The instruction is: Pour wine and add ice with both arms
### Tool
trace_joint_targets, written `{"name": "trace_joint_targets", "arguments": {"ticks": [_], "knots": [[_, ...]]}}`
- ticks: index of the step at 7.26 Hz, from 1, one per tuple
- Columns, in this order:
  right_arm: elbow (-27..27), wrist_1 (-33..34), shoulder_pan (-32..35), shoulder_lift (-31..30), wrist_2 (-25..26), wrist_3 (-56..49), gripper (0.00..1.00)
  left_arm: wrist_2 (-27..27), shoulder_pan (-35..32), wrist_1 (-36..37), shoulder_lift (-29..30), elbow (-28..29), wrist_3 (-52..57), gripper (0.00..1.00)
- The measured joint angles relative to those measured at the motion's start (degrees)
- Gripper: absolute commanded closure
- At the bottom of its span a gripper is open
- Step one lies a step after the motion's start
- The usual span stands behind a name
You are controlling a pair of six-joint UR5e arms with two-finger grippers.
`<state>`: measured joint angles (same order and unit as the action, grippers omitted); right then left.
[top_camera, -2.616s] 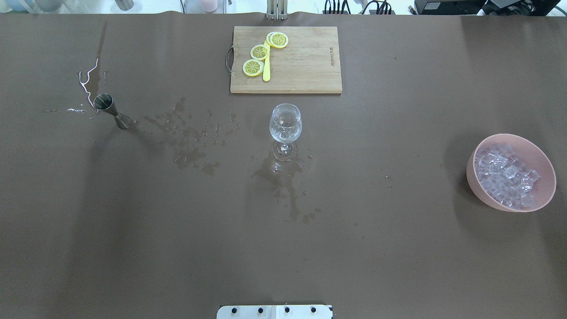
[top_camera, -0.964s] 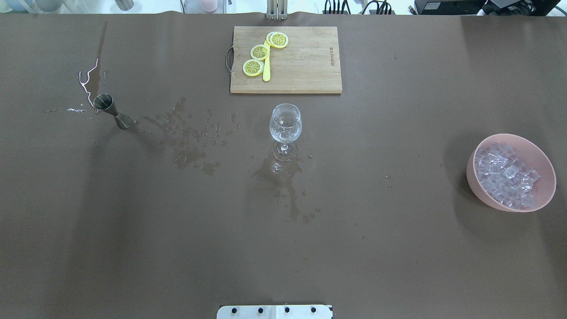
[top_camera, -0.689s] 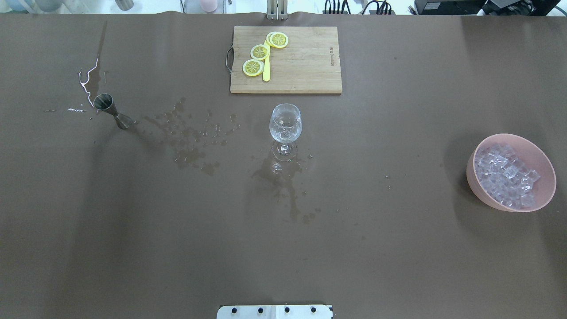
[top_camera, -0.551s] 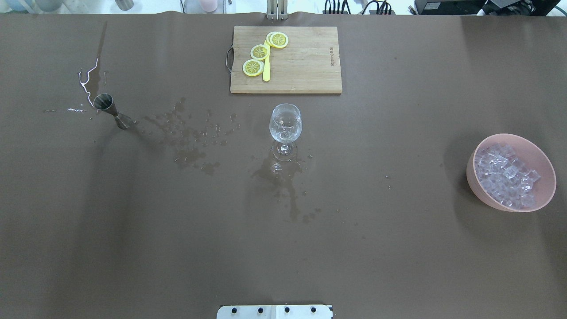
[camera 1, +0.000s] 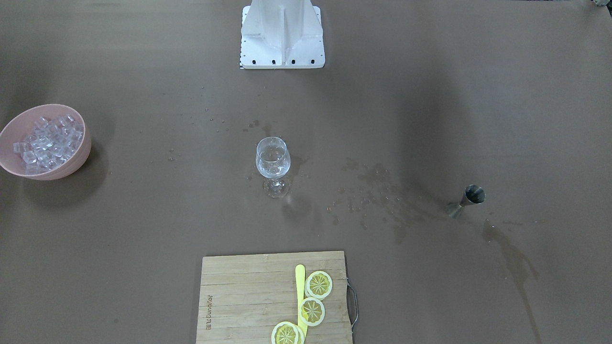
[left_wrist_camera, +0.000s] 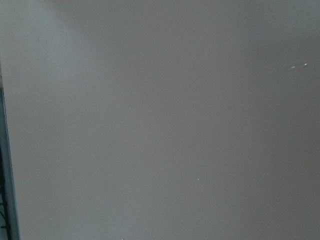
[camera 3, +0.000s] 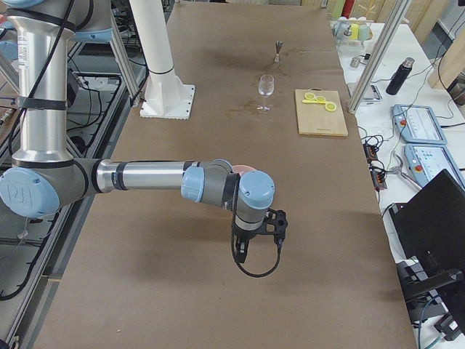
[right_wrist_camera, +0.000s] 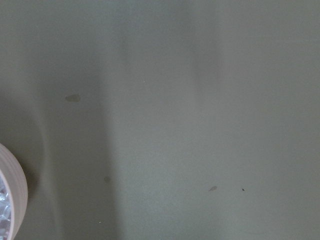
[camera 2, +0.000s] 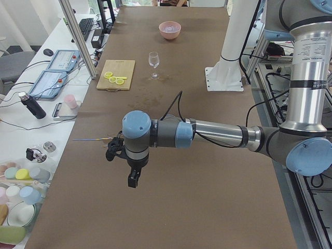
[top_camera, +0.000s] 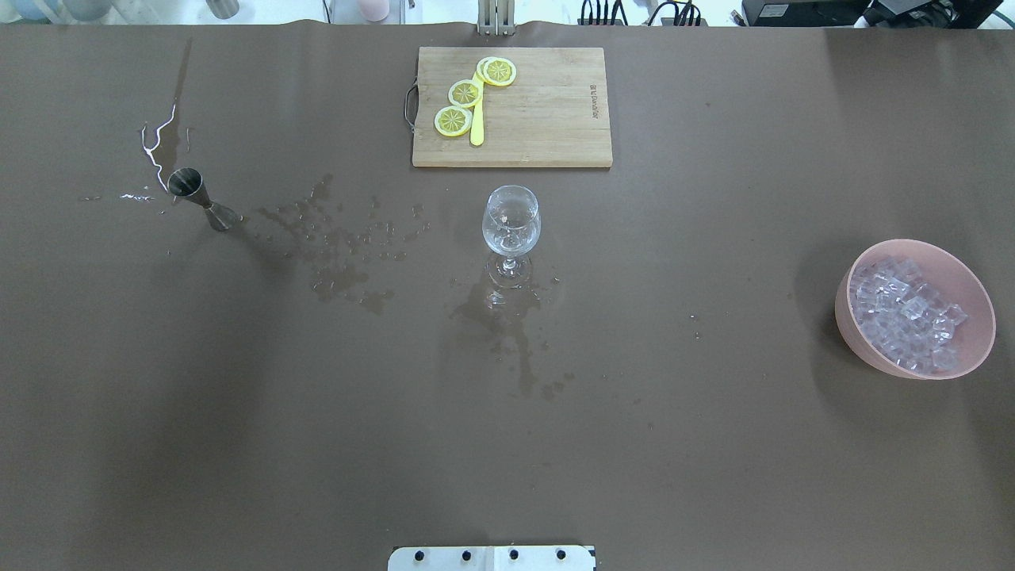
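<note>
The ice (top_camera: 904,313) fills a pink bowl (top_camera: 924,371) at the table's right side; the same ice (camera 1: 45,141) and bowl (camera 1: 60,171) show in the front view. A clear stemmed glass (top_camera: 511,222) stands upright mid-table. Wine is out of view. A steel jigger (top_camera: 198,194) stands far left. My left gripper (camera 2: 133,179) hangs above bare table beyond the jigger's end, and I cannot tell its state. My right gripper (camera 3: 240,251) hangs just past the bowl, state also unclear. The bowl's rim (right_wrist_camera: 15,192) edges the right wrist view.
A wooden cutting board (top_camera: 547,119) with lemon slices (top_camera: 464,93) and a yellow knife (top_camera: 476,127) lies behind the glass. Wet splashes (top_camera: 341,254) spread between jigger and glass. The white stand base (camera 1: 282,48) sits at the robot's edge.
</note>
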<state>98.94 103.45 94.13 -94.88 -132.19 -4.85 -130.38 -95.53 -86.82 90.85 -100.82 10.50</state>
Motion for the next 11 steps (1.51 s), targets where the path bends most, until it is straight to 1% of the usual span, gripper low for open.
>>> {"name": "trace_joint_targets", "arguments": {"ticks": [2, 3, 4, 5, 6, 7, 8, 9, 10, 11], "knots": [[-0.06, 0.00, 0.00, 0.01, 0.00, 0.00, 0.00, -0.13, 1.66, -3.17, 1.00, -3.05, -1.27, 0.02], [-0.11, 0.00, 0.00, 0.00, -0.01, -0.03, 0.00, -0.12, 4.64, -4.20, 1.16, -5.12, -5.37, 0.02], [-0.04, 0.00, 0.00, -0.09, -0.06, -0.01, 0.00, -0.05, 8.76, -6.24, 1.15, -7.54, -13.60, 0.02], [-0.01, 0.00, 0.00, -0.16, -0.08, 0.01, 0.00, 0.14, 12.94, -10.26, 0.76, -9.34, -23.24, 0.02], [0.02, 0.00, 0.00, -0.19, -0.08, 0.01, 0.00, 1.56, 17.13, -15.97, -0.07, -10.35, -33.15, 0.02], [0.02, 0.00, 0.00, -0.23, -0.09, 0.00, 0.00, 5.76, 21.67, -21.07, -0.99, -11.41, -41.89, 0.02], [-0.02, 0.00, 0.00, -0.27, -0.09, -0.04, 0.00, 11.51, 26.70, -24.43, -1.96, -12.87, -49.49, 0.03], [-0.15, 0.00, 0.00, -0.31, -0.09, -0.06, 0.00, 15.66, 31.22, -27.83, -2.49, -13.89, -56.90, 0.03], [-0.22, 0.00, 0.00, -0.35, -0.09, -0.07, 0.00, 19.54, 35.41, -32.79, -3.09, -14.39, -64.23, 0.03], [-0.27, 0.00, 0.00, -0.37, -0.09, -0.07, 0.00, 24.93, 39.91, -36.66, -3.86, -14.59, -70.21, 0.03]]}}
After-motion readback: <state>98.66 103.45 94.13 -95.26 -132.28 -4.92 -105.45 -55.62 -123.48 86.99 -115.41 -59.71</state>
